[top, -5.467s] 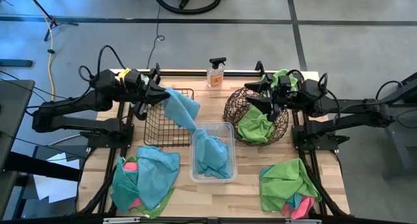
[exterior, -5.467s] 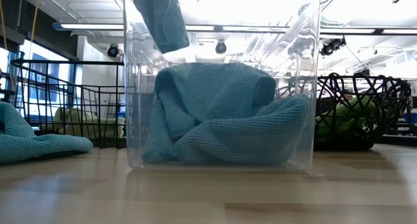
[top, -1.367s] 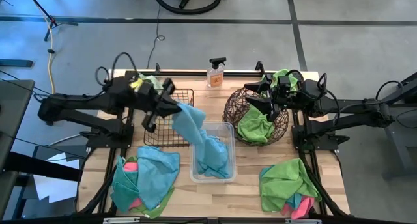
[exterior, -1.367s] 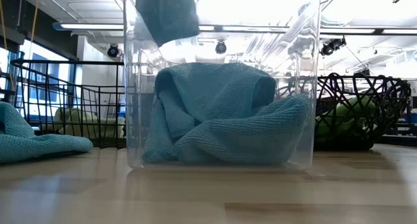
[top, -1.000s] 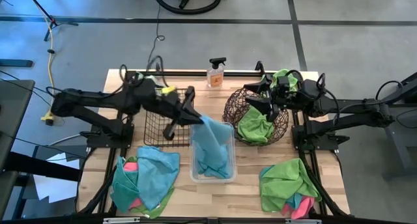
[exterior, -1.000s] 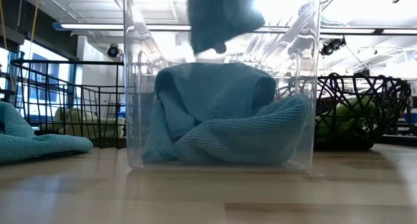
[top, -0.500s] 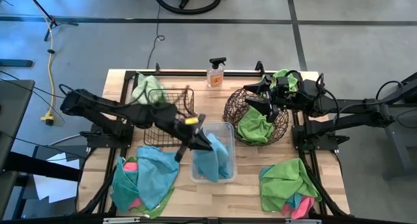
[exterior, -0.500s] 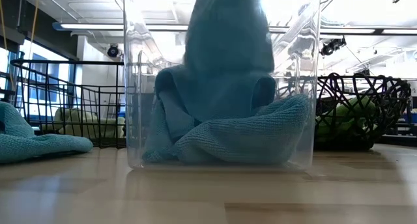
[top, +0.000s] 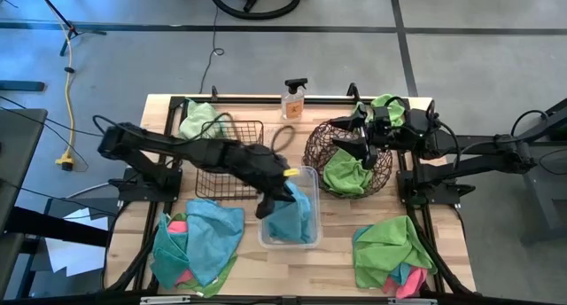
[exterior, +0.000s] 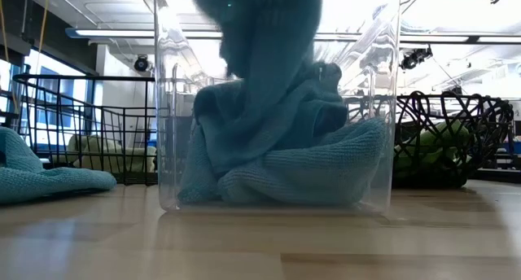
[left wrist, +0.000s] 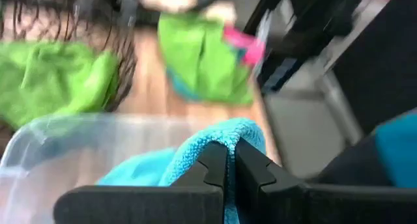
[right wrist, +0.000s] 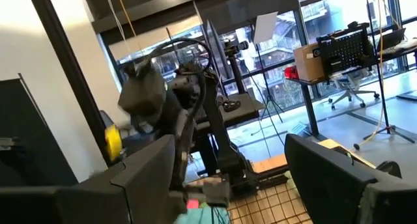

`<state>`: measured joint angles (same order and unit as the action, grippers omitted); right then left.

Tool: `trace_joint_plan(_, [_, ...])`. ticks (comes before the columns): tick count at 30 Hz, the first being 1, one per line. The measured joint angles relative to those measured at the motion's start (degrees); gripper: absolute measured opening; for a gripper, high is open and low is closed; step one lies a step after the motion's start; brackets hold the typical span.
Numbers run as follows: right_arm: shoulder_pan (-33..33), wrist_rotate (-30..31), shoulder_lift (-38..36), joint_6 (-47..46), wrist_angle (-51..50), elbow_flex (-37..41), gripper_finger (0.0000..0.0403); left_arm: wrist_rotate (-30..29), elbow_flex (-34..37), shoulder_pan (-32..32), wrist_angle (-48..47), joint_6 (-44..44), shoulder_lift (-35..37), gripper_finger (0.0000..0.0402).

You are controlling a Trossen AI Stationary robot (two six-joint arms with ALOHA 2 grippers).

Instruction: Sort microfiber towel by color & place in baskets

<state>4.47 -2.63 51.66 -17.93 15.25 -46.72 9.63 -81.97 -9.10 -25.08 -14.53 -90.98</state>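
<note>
- We see the left tool over the clear tub at desk centre, clenched on a teal towel that hangs down into the tub.
- In the left wrist view the left tool's fingers pinch a fold of that teal towel, pressed together with cloth between them.
- More teal cloth already lies bunched in the tub bottom; the hanging towel touches it.
- Right tool sits over the round woven basket, released, fingers spread wide, nothing in them as far as we can tell.
- A green towel lies in the woven basket.
- The black wire basket is just left of the tub, partly hidden by the left arm; we can't tell its contents from above.
- Mixed pile of teal, pink and green towels on the desk front left.
- A second pile, mostly green, front right.
- Spray bottle stands at the desk's far edge.
</note>
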Motion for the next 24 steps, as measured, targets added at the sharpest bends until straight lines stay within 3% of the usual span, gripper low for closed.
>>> trace_joint_plan(4, [0.0,0.0,0.0,0.0,-0.2,0.0,0.0287,-2.4,-5.7,-0.2,-8.4,5.4,-6.1,0.0000])
trace_joint_plan(10, [0.0,0.0,0.0,0.0,-0.3,0.0,0.0287,-8.8,-8.1,-0.2,-11.1,9.5,-12.7,0.0000])
trace_joint_plan(24, [0.0,0.0,0.0,-3.0,-0.2,0.0,0.0287,-8.7,-8.2,0.5,-11.4,12.1,-19.6,0.0001])
